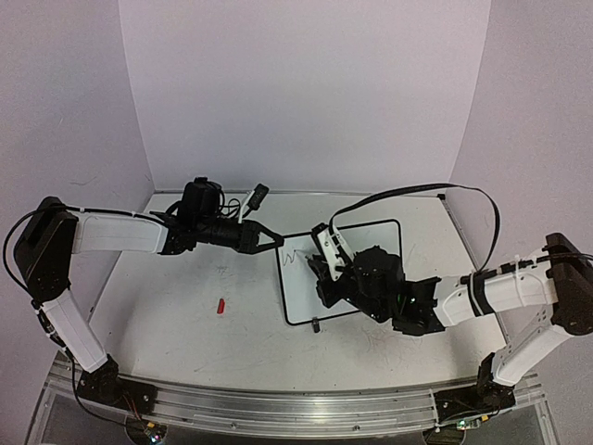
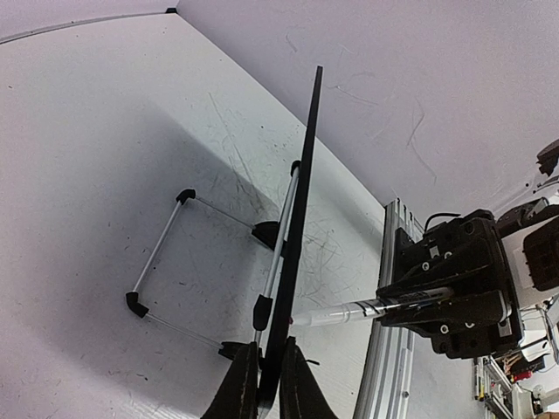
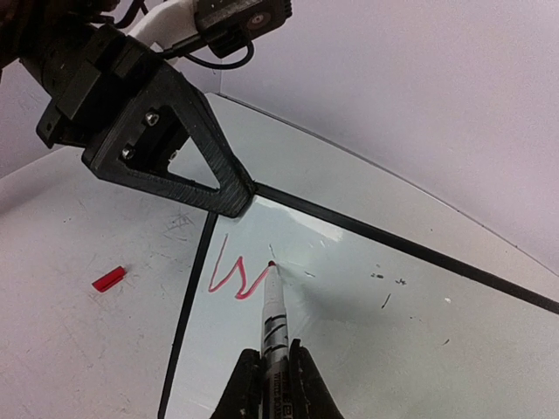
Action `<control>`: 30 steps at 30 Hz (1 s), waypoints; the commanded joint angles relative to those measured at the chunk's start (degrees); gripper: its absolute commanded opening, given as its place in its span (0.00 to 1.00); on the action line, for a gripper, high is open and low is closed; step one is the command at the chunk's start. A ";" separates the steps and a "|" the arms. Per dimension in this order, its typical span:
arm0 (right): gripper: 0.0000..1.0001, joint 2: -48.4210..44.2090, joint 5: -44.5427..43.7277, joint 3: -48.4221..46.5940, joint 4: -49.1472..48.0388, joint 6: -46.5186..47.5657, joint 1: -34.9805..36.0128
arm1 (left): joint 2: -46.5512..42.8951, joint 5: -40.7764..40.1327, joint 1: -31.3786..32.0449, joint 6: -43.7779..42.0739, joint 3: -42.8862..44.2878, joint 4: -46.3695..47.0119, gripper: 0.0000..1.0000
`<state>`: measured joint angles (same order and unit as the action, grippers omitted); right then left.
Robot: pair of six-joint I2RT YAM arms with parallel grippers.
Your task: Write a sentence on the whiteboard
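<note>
Only the first letter (image 3: 236, 292) of the sentence is being written, the whiteboard (image 3: 376, 305) being clamped by the left gripper (image 1: 275, 242) and the marker (image 3: 272, 310) by the right gripper (image 3: 270, 375).

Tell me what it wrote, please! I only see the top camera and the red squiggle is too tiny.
Observer: One red letter, a W, near the whiteboard's corner.
Operator: Is the pen touching?
Observer: Yes, the marker's tip sits on the W's last stroke.
Operator: What's the other arm doing?
Observer: The left gripper is shut on the whiteboard's edge, steadying it.
</note>
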<state>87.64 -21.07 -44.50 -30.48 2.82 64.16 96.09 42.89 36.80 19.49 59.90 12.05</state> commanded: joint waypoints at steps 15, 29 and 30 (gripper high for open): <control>0.00 -8.11 4.60 6.57 -5.51 1.00 -0.61 | -1.76 1.75 -0.01 0.24 1.01 1.83 0.09; 0.00 -2.86 0.66 3.27 -4.33 -1.22 -0.64 | -1.77 1.93 -0.05 0.29 1.00 1.83 0.09; 0.00 -2.77 0.51 3.27 -4.51 -1.23 -0.63 | -1.81 1.94 -0.05 0.29 0.95 1.83 0.09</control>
<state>84.40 -18.01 -38.39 -32.95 2.58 63.66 96.09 43.57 36.80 19.49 59.90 12.19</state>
